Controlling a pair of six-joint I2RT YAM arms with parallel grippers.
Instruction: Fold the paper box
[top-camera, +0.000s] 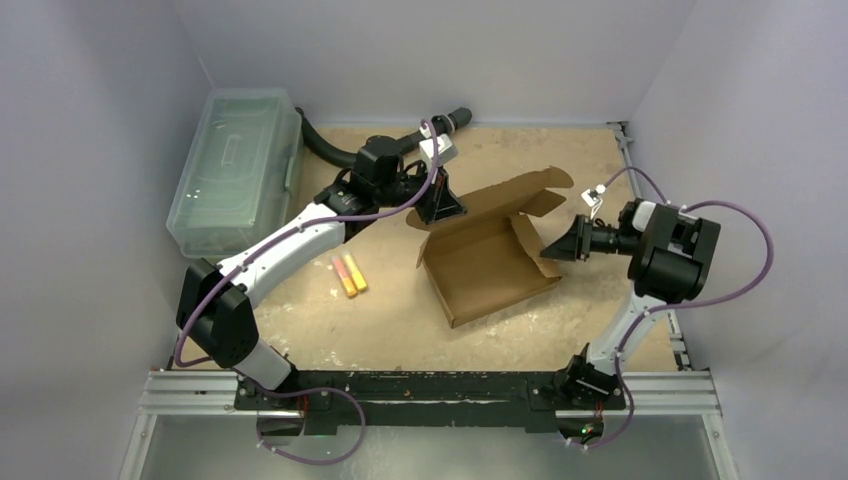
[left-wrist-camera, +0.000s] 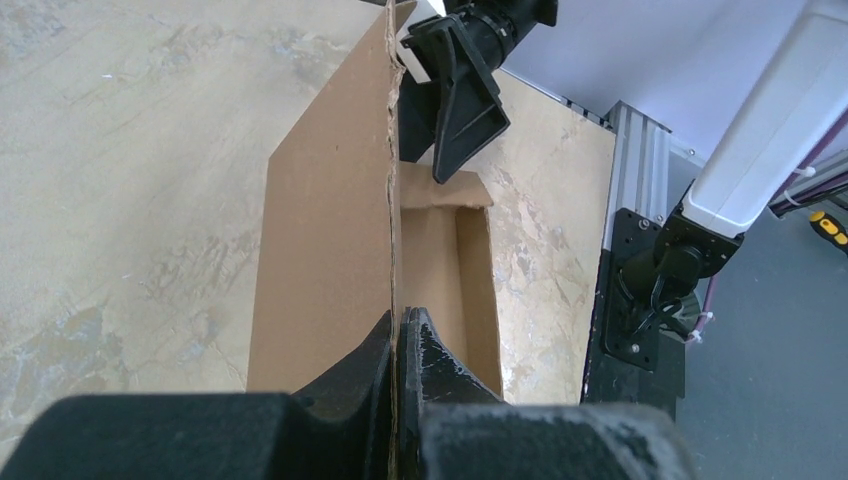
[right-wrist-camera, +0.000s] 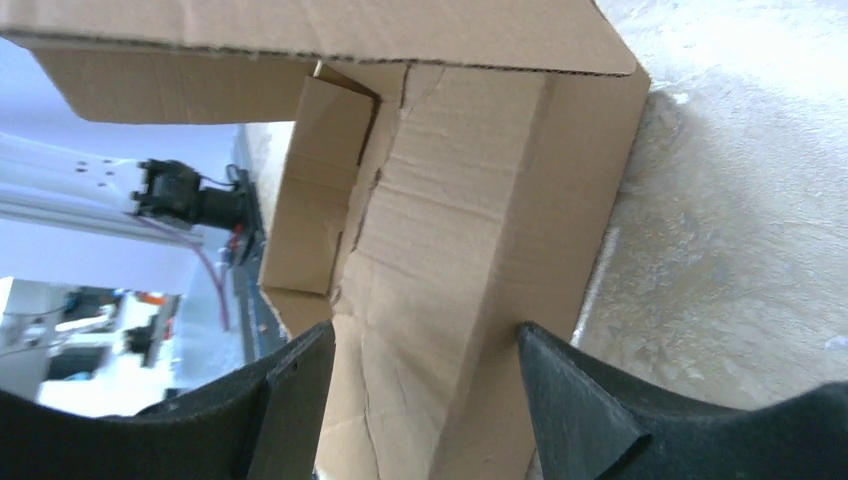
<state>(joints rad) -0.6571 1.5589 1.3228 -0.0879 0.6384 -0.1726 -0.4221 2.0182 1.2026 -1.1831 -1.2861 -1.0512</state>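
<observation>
The paper box (top-camera: 490, 262) is a brown cardboard mailer lying mid-table, with its tray part formed and the lid panel (top-camera: 505, 195) raised at the back. My left gripper (top-camera: 438, 208) is at the box's far-left corner. In the left wrist view it (left-wrist-camera: 400, 325) is shut on the thin edge of an upright cardboard panel (left-wrist-camera: 325, 220). My right gripper (top-camera: 555, 247) is at the box's right side. In the right wrist view its jaws (right-wrist-camera: 425, 340) stand open, one on each side of a creased side flap (right-wrist-camera: 440, 250), with no pinch on it.
A clear plastic lidded bin (top-camera: 238, 165) stands at the back left. Two orange and yellow markers (top-camera: 349, 275) lie left of the box. A black hose (top-camera: 325, 145) curves behind the left arm. The metal rail (top-camera: 430, 392) runs along the near edge.
</observation>
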